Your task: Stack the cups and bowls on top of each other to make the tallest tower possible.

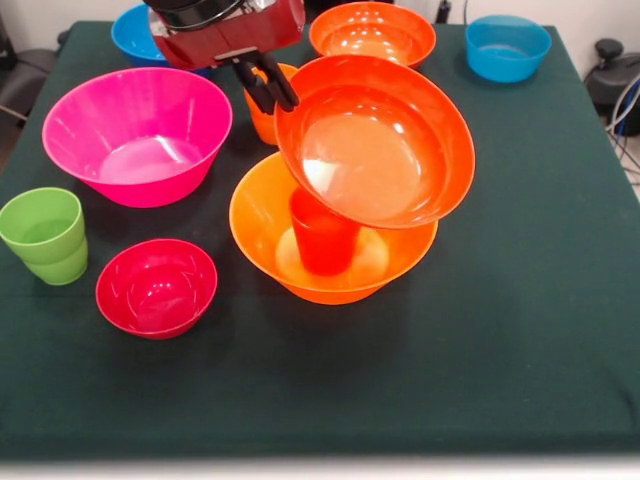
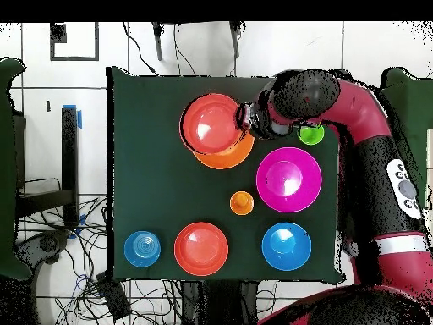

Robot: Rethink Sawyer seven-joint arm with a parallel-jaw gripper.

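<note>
Front view, tool (image 1: 268, 88) gripping tilted bowl's (image 1: 375, 140) rim

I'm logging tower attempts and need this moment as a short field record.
tower base: wide orange bowl
inside base: upright red-orange cup
top piece: red-orange bowl, tilted, held over the cup
end effector: gripping the top bowl's rim
loose pieces: pink bowl, green cup, crimson bowl

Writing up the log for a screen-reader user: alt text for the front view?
The gripper holds a tilted red-orange bowl by its rim above a red-orange cup standing in the wide orange bowl. Other bowls and cups ring them on the green table.
</note>
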